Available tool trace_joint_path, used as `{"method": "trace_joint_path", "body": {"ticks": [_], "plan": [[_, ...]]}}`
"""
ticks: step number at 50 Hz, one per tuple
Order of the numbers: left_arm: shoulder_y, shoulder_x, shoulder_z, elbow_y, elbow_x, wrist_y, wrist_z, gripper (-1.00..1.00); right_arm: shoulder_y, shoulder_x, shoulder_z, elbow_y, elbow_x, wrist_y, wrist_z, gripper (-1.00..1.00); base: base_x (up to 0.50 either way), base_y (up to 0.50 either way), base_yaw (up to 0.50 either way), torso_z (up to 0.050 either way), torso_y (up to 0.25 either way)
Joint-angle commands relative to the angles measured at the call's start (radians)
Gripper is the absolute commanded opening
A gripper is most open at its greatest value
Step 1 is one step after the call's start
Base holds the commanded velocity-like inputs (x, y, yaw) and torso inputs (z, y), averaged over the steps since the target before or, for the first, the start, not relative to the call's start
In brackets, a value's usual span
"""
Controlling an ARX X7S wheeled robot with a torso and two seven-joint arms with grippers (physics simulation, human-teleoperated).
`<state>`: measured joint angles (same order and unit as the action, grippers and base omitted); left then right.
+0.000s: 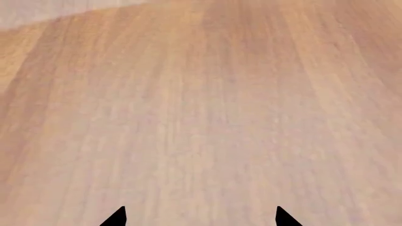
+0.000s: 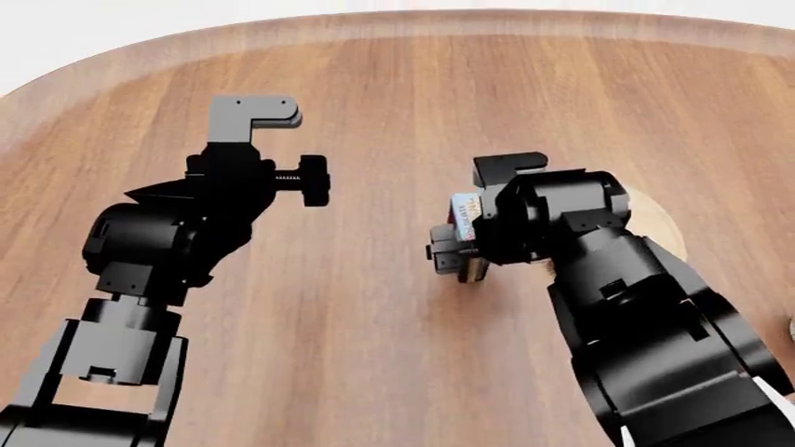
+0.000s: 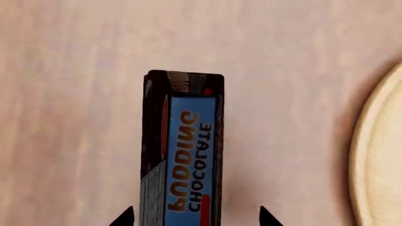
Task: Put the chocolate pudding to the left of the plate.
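Note:
The chocolate pudding (image 3: 185, 150) is a dark brown and red box with a blue printed edge. It stands on the wooden table between the fingers of my right gripper (image 3: 196, 217). That gripper is open, with a gap showing between the box and at least one fingertip. In the head view the chocolate pudding (image 2: 466, 212) peeks out just left of the right wrist. The light tan plate (image 2: 651, 223) lies to its right, mostly hidden behind the right arm, and its rim (image 3: 380, 155) shows in the right wrist view. My left gripper (image 1: 201, 219) hangs open over bare wood.
The round wooden table (image 2: 397, 84) curves away at the back, with its edge near the top of the head view. A pale sliver of some object (image 2: 790, 326) shows at the right border. Both black arms fill the foreground.

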<state>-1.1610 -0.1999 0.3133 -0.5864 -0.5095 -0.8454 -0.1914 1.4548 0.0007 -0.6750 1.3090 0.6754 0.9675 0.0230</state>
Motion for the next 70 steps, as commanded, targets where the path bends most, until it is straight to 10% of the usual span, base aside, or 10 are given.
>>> {"method": "trace_joint_path", "body": {"ticks": [1,10,36,70], "plan": [[0.0,-0.006,-0.006,0.022,-0.015,-0.018,-0.003,1.0,0.027,0.0,0.037,-0.001,-0.049,0.002,-0.019,1.0,0.0,0.0,0.0,0.0,0.25],[0.059,-0.042,-0.043,0.195,-0.071,-0.097,-0.04,1.0,0.054,0.008,0.086,-0.009,-0.117,-0.023,-0.057,1.0,0.0,0.0,0.0,0.0,0.25],[0.483,-0.166,-0.208,1.003,-0.246,-0.174,-0.212,1.0,-0.554,0.305,0.471,-1.397,0.256,0.39,0.487,1.0,0.0,0.0,0.0,0.0,0.25],[1.377,-0.266,-0.127,1.379,0.186,0.596,-0.18,1.0,-1.558,0.476,0.544,-2.095,-0.139,-0.442,0.386,1.0,0.0,0.0,0.0,0.0,0.25]]}}
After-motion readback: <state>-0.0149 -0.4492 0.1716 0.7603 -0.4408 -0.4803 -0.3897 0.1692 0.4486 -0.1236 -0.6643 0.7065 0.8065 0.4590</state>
